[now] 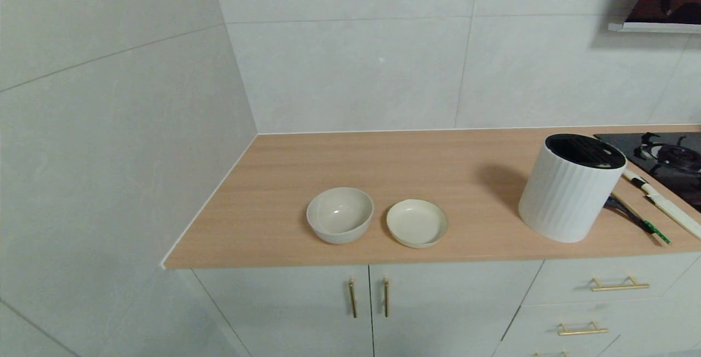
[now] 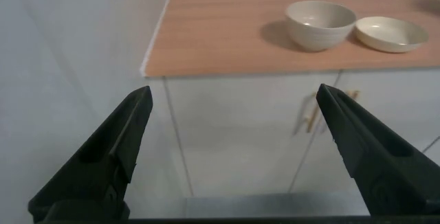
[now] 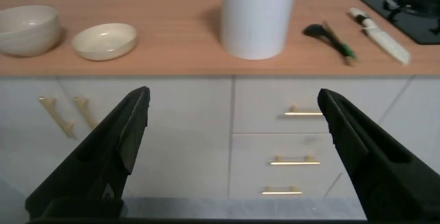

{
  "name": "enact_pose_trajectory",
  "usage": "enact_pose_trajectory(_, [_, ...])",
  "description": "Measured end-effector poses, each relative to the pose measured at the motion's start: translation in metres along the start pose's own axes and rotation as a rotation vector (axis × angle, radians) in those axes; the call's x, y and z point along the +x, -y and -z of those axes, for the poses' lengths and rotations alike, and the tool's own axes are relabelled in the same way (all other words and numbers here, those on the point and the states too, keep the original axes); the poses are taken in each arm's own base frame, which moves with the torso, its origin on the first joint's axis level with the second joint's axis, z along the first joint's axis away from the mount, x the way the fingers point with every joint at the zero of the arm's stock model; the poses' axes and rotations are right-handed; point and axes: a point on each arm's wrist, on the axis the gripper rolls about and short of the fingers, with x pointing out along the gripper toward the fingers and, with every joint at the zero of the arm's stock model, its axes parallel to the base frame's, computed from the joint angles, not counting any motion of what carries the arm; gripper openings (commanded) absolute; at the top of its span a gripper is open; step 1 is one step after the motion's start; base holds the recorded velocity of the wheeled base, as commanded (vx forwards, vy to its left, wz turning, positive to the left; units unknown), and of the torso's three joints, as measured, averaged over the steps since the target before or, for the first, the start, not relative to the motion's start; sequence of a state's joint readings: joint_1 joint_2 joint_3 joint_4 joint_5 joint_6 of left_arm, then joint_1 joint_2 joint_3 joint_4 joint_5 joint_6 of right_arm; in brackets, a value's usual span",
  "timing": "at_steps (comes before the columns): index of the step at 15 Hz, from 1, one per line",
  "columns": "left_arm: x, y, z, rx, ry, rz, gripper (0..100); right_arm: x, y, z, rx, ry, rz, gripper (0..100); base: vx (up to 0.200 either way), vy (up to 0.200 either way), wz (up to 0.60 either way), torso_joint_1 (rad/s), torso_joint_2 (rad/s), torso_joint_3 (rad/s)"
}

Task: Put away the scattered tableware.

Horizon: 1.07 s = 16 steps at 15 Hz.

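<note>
A cream bowl (image 1: pixel 339 215) (image 2: pixel 320 23) (image 3: pixel 26 29) and a shallow cream dish (image 1: pixel 417 222) (image 2: pixel 391 33) (image 3: pixel 104 40) sit side by side near the front edge of the wooden counter (image 1: pixel 416 160). A white ribbed utensil holder (image 1: pixel 571 186) (image 3: pixel 258 14) with a black slotted top stands to their right. Beside it lie a black utensil with a green tip (image 1: pixel 638 218) (image 3: pixel 333 38) and a white-handled knife (image 1: pixel 665 206) (image 3: pixel 378 34). My left gripper (image 2: pixel 234 148) hangs open above counter height, in front of the counter. My right gripper (image 3: pixel 234 148) is open too, in front of the drawers.
A black gas hob (image 1: pixel 665 157) (image 3: pixel 402 1) occupies the counter's far right. Tiled walls close the back and left. Below the counter are cabinet doors with gold handles (image 1: pixel 368 297) and drawers (image 1: pixel 619 284) (image 3: pixel 302 111). The counter's back and left parts are bare wood.
</note>
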State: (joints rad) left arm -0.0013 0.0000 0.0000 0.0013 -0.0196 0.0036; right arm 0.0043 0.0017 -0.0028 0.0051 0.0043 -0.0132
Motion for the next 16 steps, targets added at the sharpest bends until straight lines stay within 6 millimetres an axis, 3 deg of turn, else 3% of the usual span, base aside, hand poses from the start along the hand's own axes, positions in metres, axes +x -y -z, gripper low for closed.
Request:
enact_pose_trajectory(12, [0.0000,0.0000,0.0000,0.001,0.000,0.001,100,0.0000,0.0000,0.0000,0.000,0.000,0.001,100,0.000,0.000,0.00,0.000,0.00,0.000])
enact_pose_trajectory(16, [0.0000,0.0000,0.0000,0.001,0.000,0.001,100,0.0001,0.0000,0.0002,0.000,0.000,0.000,100,0.000,0.000,0.00,-0.146,0.33,0.171])
